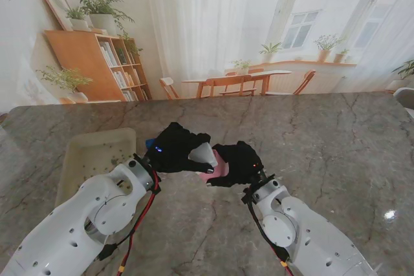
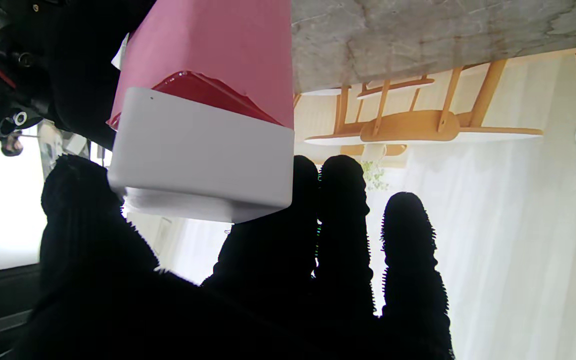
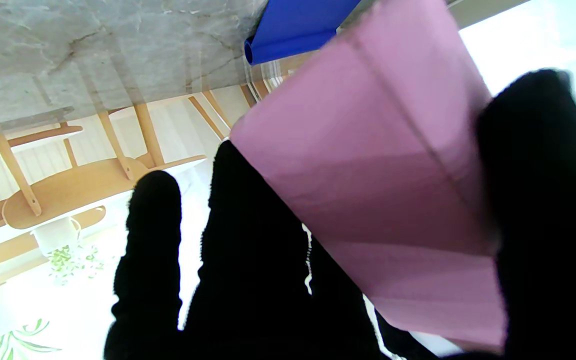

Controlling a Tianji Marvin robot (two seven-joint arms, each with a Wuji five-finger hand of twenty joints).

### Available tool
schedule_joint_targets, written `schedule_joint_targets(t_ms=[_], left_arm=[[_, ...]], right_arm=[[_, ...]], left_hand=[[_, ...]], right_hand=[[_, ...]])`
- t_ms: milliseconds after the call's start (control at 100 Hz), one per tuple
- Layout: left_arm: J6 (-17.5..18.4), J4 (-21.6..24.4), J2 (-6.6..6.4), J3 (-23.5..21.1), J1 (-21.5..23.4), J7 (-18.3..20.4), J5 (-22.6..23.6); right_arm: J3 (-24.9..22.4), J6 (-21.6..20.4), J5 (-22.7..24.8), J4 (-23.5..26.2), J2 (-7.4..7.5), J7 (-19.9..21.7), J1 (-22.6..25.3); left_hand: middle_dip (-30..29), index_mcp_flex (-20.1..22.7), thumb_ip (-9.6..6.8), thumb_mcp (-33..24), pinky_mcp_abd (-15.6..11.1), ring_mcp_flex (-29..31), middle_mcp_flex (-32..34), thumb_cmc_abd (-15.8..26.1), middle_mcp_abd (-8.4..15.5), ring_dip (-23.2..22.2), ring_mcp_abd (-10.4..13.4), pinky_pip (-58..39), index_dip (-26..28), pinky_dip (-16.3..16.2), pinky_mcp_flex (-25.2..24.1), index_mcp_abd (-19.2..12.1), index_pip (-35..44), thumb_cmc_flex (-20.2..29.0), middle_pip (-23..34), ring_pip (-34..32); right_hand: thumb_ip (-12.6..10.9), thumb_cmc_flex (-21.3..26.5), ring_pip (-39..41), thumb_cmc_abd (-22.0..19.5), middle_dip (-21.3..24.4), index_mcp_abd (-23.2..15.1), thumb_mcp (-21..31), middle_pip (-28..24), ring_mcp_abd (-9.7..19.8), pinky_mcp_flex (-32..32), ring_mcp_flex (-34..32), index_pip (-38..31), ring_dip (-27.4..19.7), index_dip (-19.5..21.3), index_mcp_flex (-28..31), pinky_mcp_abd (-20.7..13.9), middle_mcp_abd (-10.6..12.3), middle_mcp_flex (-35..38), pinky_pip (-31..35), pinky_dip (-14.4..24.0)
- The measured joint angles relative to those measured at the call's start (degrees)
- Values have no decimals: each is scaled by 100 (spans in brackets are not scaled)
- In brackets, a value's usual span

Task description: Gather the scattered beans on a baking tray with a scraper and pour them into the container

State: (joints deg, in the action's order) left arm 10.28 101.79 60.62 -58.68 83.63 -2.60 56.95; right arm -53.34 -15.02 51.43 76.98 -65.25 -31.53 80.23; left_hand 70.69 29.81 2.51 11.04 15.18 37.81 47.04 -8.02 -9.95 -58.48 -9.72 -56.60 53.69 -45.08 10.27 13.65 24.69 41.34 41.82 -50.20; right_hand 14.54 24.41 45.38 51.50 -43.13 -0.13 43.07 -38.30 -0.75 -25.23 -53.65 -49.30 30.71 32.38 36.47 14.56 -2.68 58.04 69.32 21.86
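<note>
Both black-gloved hands meet over the middle of the table. Between them is the container, a pink box-like body with a white lid. My left hand is shut on the white end, thumb on one side and fingers behind. My right hand pinches the pink body between thumb and fingers. The cream baking tray lies on my left, partly hidden by the left forearm. A few dark specks show in it, too small to identify.
A blue piece with a clear rim peeks out beside the left hand; it also shows past the container as a blue edge. Grey marble table stretches to the right and far side.
</note>
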Motion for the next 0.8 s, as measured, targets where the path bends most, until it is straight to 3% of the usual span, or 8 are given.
schedule_joint_targets(t_ms=[70, 110, 190, 290, 400, 490, 610, 800], left_arm=[[-208, 34, 16, 89, 1, -12, 4], [-369, 60, 22, 145, 1, -12, 6], [-759, 160, 30, 253, 7, 51, 77], [-1027, 366, 40, 274, 59, 417, 125], [-1194, 519, 45, 270, 135, 624, -184], [-1220, 647, 49, 190, 279, 639, 12], [-1218, 772, 83, -12, 521, 403, 67], [-834, 852, 191, -604, 951, -521, 90]], right_arm=[[-6, 1, 0, 1, 0, -4, 12], [-10, 1, 0, 1, -1, -4, 18], [-11, 2, -2, 3, -1, -3, 21], [-19, 2, -2, 21, -2, 1, 28], [-19, 1, -1, 36, -2, 2, 34], [-26, -2, -3, 67, -2, 10, 37], [-60, -5, 2, 136, -3, 31, 62], [-82, -5, 25, 181, -3, 38, 91]], left_hand=[[9, 66, -5, 0, 52, 157, 257, 172, -59, -61, -79, -231, -72, -120, 59, 160, -5, -57, 237, -355], [10, 135, -6, 0, 107, 284, 397, 241, -73, -104, -110, -346, -197, -166, 77, 146, -96, -140, 895, -650], [12, 236, -14, 0, 204, 309, 450, 364, -87, -70, -192, -425, -552, -223, 73, 121, -498, -201, 1041, -691], [-188, 230, -13, -117, 481, -53, 423, 723, -413, 407, -607, -51, -1206, -144, -230, 181, -1063, -236, 1280, 286], [-2187, -201, -13, -503, 640, -699, -211, 943, -828, 1713, -1016, 937, -1895, 273, -592, 241, -1644, -4, -1401, 2310], [-3976, -811, -25, -635, 775, -1281, -1168, 1005, -776, 2682, -1038, 1859, -2394, 600, -847, 305, -1896, 54, -3153, 3417], [-4737, -1303, -25, -674, 795, -1846, -2051, 1010, -836, 3264, -1036, 2506, -2659, 848, -1042, 429, -2085, 59, -3650, 3993], [-4840, -1589, -30, -799, 726, -2112, -2468, 1303, -723, 3479, -788, 2805, -2668, 867, -1121, 529, -2103, 330, -3730, 4127]], right_hand=[[0, 8, -3, 0, 1, 0, 0, 5, 0, 0, 0, 0, 0, 0, 0, 0, 0, 0, -1, 0], [0, 41, -19, 0, 2, 0, -1, 14, 0, 0, 0, 0, 0, 0, 0, 0, 0, -1, -1, 0], [0, 46, -20, 0, 7, 12, -1, 16, 0, 0, 0, 0, 0, -1, 0, -1, 0, -2, -1, 0], [0, 46, -20, 26, 7, 12, -1, 16, 0, 0, 0, 0, 0, -1, 0, -1, 0, -2, -1, 0], [0, 46, -20, 19, 7, 50, -1, 16, 0, 0, -1, 0, 1, -1, 0, -1, 0, -2, -2, 0], [0, 46, -20, 18, 7, 51, -1, 16, 0, 0, -1, 0, 1, -1, 0, -1, 0, -2, -2, 0], [0, 46, -20, 18, -11, 51, -2, 16, 0, 0, -1, 0, 1, -1, 0, 0, 0, -2, -2, 0], [0, 46, -19, 18, -11, 51, -2, 16, 0, 0, -1, 0, 1, -1, 0, -1, 0, -2, -3, 0]])
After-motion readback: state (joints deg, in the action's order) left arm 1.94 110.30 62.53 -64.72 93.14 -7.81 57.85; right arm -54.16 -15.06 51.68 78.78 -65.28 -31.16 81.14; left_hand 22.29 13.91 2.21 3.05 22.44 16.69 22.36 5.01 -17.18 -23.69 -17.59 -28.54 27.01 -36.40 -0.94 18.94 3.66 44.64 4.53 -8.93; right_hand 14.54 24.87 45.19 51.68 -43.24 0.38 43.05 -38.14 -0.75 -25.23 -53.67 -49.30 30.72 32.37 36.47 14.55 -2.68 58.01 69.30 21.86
